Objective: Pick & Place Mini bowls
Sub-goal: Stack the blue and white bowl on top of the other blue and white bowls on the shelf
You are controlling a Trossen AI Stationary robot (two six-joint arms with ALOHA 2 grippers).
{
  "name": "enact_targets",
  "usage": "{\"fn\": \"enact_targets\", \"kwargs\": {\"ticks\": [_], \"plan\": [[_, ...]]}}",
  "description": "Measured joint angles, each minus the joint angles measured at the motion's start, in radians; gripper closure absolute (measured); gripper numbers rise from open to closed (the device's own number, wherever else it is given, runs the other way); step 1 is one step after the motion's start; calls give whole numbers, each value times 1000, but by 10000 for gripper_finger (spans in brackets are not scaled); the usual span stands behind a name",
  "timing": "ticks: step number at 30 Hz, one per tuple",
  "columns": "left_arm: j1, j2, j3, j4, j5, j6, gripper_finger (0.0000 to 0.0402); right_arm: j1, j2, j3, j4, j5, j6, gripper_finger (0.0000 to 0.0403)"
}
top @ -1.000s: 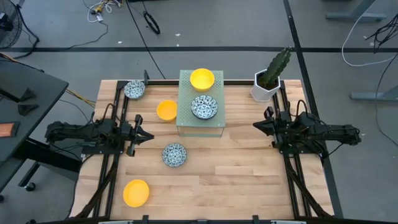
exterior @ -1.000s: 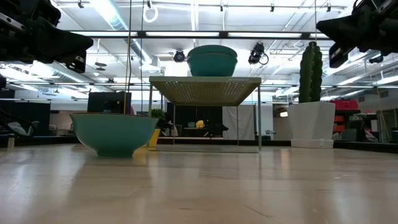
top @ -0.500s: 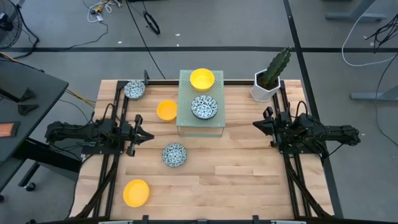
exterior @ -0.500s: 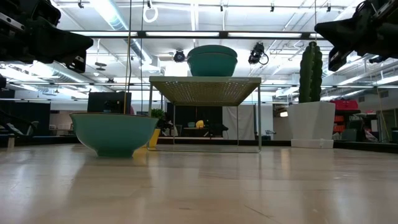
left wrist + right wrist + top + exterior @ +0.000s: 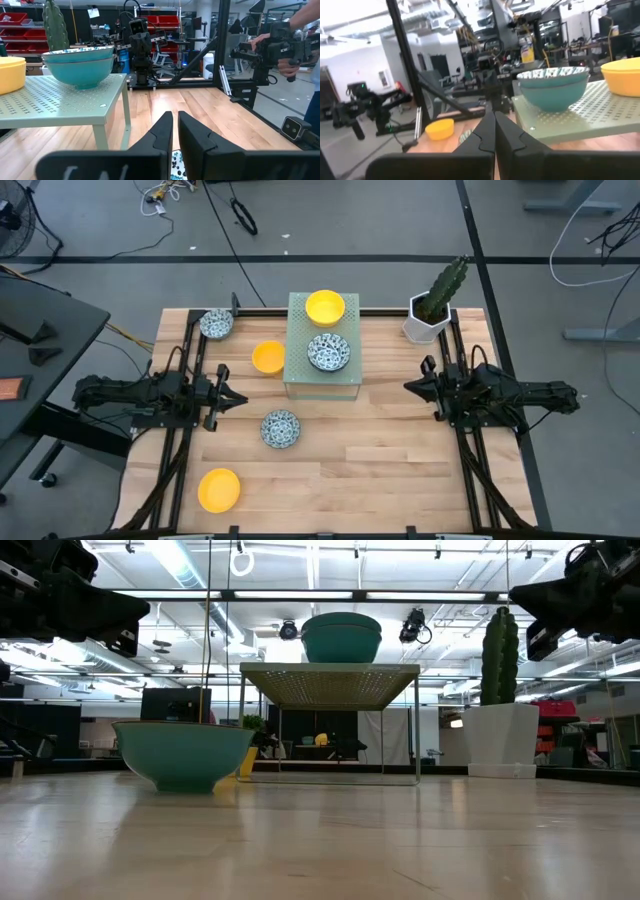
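Wooden table (image 5: 380,460) across centre of high view; pale green perforated stand (image 5: 322,378) at upper centre, cactus pot (image 5: 428,322) upper right. Left arm parked mid-left, left gripper (image 5: 237,399) with fingers (image 5: 165,131) nearly together, narrow slit only, nothing held. Right arm starting to move mid-right, right gripper (image 5: 410,385) fully closed, empty. Six bowls visible in high view: yellow bowl (image 5: 325,307) on back of stand, patterned bowl (image 5: 328,352) on front of stand, yellow bowl (image 5: 267,358) on table just left of stand, patterned bowl (image 5: 216,324) at upper left corner of table, patterned bowl (image 5: 280,428) centre-left just below and right of left gripper, yellow bowl (image 5: 218,489) lower left. All upright, mouths facing up; round, so no long axis, symmetry axis vertical. Handling, judged: small, light, stiff, probably glazed ceramic or hard plastic, smooth and a bit slippery, may chip if dropped. Best hold likely on rim, one finger inside and one outside the wall, coming down from above; pinching across the full width looks too wide for these jaws. Nearest candidate for left gripper: centre-left patterned bowl. No pick started yet at this moment.
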Motion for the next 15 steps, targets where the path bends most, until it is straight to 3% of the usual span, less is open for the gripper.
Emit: {"fn": "enact_targets", "kwargs": {"ticks": [15], "plan": [[0, 0, 0, 0, 0, 0, 367, 0, 0, 0, -126, -33, -102, 403]]}}
